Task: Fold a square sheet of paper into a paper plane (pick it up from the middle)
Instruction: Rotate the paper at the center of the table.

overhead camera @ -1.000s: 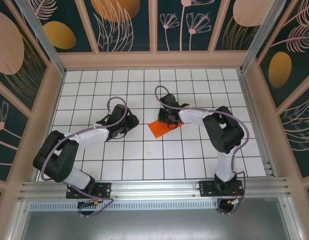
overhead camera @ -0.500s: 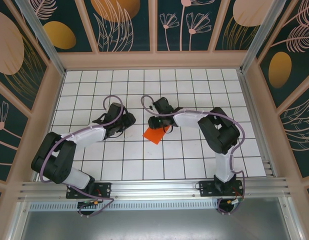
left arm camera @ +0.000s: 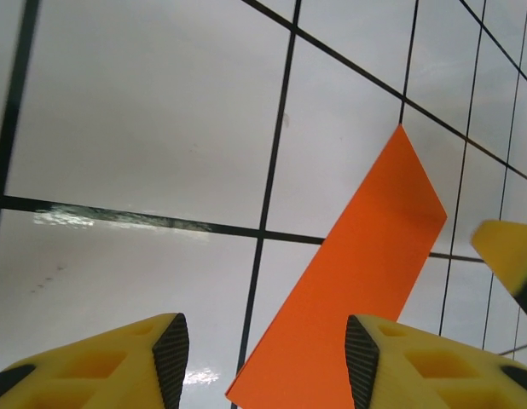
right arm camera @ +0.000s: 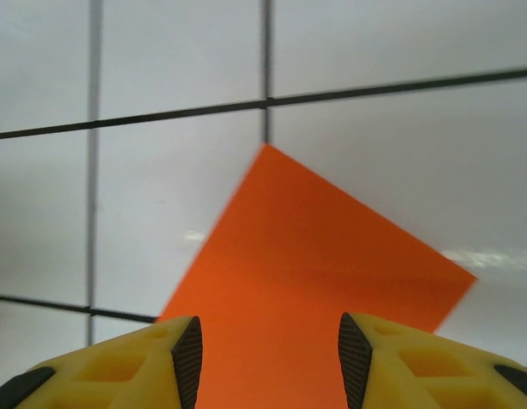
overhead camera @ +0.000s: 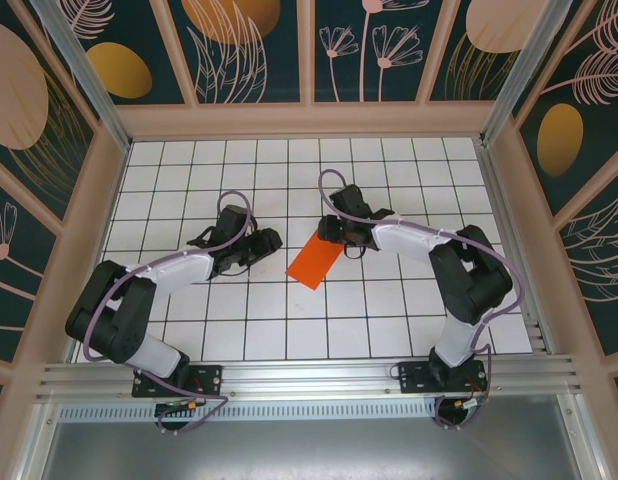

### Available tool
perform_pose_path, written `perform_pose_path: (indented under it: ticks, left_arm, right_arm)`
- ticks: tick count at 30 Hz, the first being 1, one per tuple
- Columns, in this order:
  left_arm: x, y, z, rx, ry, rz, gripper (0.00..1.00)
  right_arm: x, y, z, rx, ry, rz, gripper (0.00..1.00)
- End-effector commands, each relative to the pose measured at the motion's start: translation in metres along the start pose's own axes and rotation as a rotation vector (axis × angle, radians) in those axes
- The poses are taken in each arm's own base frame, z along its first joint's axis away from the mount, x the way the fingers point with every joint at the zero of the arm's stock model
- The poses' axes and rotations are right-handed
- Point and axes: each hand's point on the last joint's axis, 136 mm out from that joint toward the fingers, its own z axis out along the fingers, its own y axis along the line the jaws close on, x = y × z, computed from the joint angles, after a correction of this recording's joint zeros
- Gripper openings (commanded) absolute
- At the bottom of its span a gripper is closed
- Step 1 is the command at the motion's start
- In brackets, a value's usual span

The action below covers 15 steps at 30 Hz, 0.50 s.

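The square sheet of paper [overhead camera: 315,263] is bright orange and lies flat on the tiled table as a narrow slanted rectangle, apparently folded in half. My right gripper [overhead camera: 331,234] hovers at its far right end, open. In the right wrist view the paper [right arm camera: 306,264] spreads between and beyond the open right gripper [right arm camera: 269,358] without being pinched. My left gripper [overhead camera: 273,241] stands open just left of the sheet. In the left wrist view the paper [left arm camera: 357,273] runs up past the open left gripper [left arm camera: 265,358]. A yellow fingertip [left arm camera: 509,254] of the right gripper shows at the edge there.
The white grid-tiled table [overhead camera: 189,180] is ringed by a wooden frame and patterned walls. An aluminium rail [overhead camera: 309,380] runs along the near edge by the arm bases. Bare tiles lie in front of the paper [overhead camera: 319,330].
The right gripper has opened and let go of the paper, which now lies flat and longer on the tiles. The right arm swung back right; the left gripper opened wider and edged toward the sheet.
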Motion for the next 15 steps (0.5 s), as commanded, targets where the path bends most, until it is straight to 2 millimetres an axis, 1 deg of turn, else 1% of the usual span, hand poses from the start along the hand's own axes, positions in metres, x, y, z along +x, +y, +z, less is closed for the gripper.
perform_pose_path:
  ticks: [1,4,11,15]
  left_arm:
    - [0.011,-0.013,0.006,0.050,0.048,0.058,0.54]
    - [0.020,-0.015,0.011,0.050,0.075,0.074,0.53]
    - [0.038,-0.023,0.023,0.056,0.136,0.098,0.49]
    - [0.048,-0.022,0.027,0.051,0.162,0.092,0.49]
  right_arm:
    - [0.008,-0.025,0.013,0.094,0.036,0.092,0.49]
    - [0.007,-0.026,0.024,0.098,0.059,0.089,0.49]
    - [0.005,-0.035,0.046,0.123,0.085,0.082,0.49]
    - [0.004,-0.031,0.057,0.074,0.112,0.048,0.48]
